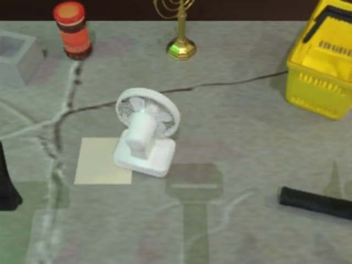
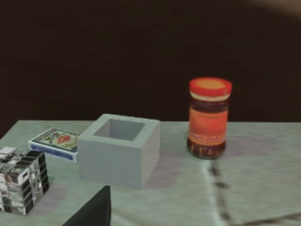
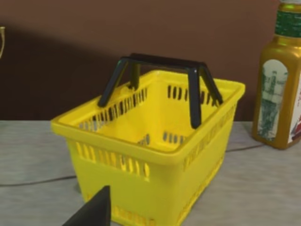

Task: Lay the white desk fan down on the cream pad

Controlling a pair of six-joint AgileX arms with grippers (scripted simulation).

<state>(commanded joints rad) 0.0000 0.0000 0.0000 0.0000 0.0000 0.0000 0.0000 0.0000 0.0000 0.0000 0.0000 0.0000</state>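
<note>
The work surface was a grey marbled table point(image 1: 247, 137) against a dark back wall. The white desk fan point(image 1: 146, 132) stood upright, its base overlapping the right edge of the cream pad point(image 1: 99, 162), with most of the base on bare table. The left gripper point(image 1: 6, 187) was parked at the left edge and the right gripper point(image 1: 313, 202) out of the top view; the finger state of either could not be determined. Risk: the fan was top-heavy, so an off-centre grasp on the cage could tip it away from the pad. Dragging the base could also shift the thin pad.
</note>
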